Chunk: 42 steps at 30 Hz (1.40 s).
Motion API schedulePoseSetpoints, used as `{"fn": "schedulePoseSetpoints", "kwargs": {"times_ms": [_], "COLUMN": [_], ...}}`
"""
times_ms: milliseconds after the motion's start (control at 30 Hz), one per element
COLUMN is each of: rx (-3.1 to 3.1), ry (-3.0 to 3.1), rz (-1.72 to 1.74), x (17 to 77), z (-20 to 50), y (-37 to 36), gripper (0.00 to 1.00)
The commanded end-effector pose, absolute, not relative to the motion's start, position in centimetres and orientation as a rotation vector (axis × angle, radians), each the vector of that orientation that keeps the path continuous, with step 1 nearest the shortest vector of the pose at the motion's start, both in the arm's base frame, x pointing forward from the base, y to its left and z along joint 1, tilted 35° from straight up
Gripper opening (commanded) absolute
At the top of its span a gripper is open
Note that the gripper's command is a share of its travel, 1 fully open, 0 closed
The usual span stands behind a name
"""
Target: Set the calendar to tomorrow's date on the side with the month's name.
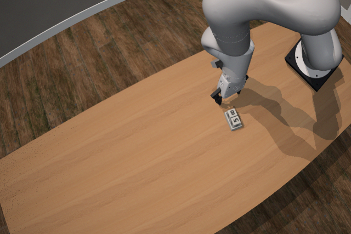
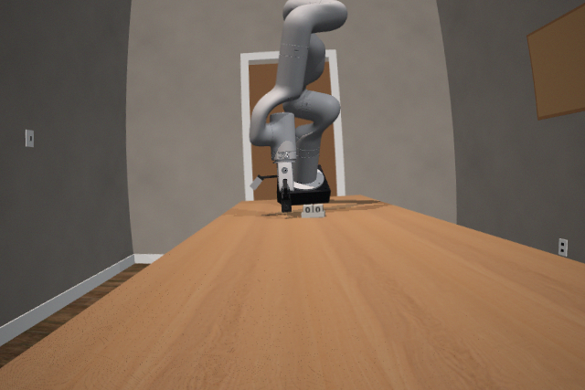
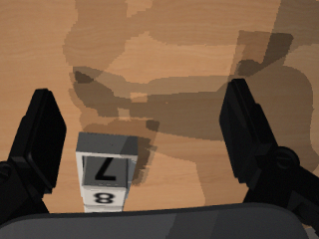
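The claw (image 1: 228, 98) (image 2: 285, 208) (image 3: 141, 103) stands wide open, holding nothing. In the top view, right of centre, the tray (image 1: 237, 128) (image 2: 313, 216) (image 3: 108, 143) lies on the table (image 1: 141, 154) (image 2: 302, 300) (image 3: 179, 184) just below the claw, its long axis slanting from upper left to lower right. In the wrist view it sits lower left, so the coming move probably needs a sideways shift.

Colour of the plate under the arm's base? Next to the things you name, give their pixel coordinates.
The square base plate (image 1: 316, 86) (image 2: 302, 197) is black; the top view shows it best.
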<state>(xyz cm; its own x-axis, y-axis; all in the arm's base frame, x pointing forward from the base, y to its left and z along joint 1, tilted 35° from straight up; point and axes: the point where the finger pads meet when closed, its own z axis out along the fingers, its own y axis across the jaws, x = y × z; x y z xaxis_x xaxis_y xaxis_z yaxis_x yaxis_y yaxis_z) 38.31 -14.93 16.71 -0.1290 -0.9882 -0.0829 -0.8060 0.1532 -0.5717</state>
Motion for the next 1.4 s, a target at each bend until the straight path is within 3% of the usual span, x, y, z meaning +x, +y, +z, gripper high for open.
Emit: {"fn": "schedulePoseSetpoints", "kwargs": {"times_ms": [0,967,1367], "rx": [-1.705,-1.705,-1.705], "ry": [1.995,1.995,1.995], "rz": [-0.551,-0.551,-0.551], "x": [38.3,38.2,36.1], "z": [16.7,16.9,19.9], "y": [-14.9,-14.9,-14.9], "gripper": [1.00,1.00,1.00]}}
